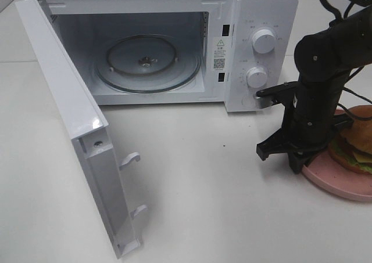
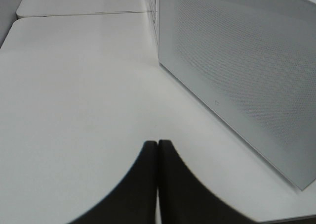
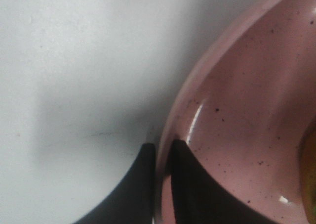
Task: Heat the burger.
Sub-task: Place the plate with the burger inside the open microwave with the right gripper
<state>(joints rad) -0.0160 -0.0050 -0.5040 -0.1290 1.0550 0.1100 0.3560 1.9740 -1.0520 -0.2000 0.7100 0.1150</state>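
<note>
The burger (image 1: 356, 142), with its golden bun, lettuce and cheese, sits on a pink speckled plate (image 1: 340, 182) at the right edge of the table. My right gripper (image 1: 303, 161) points down at the plate's left rim. In the right wrist view its fingers (image 3: 148, 184) stand close together on either side of the plate's rim (image 3: 197, 100), shut on it. A sliver of the burger (image 3: 311, 184) shows at that view's edge. My left gripper (image 2: 157, 152) is shut with nothing in it, low over bare table; it is out of the high view.
The white microwave (image 1: 261, 13) stands at the back with its door (image 1: 64, 100) swung open to the left and the glass turntable (image 1: 148, 62) bare. The door's perforated panel (image 2: 237, 61) stands beside my left gripper. Two knobs (image 1: 263, 42) face front.
</note>
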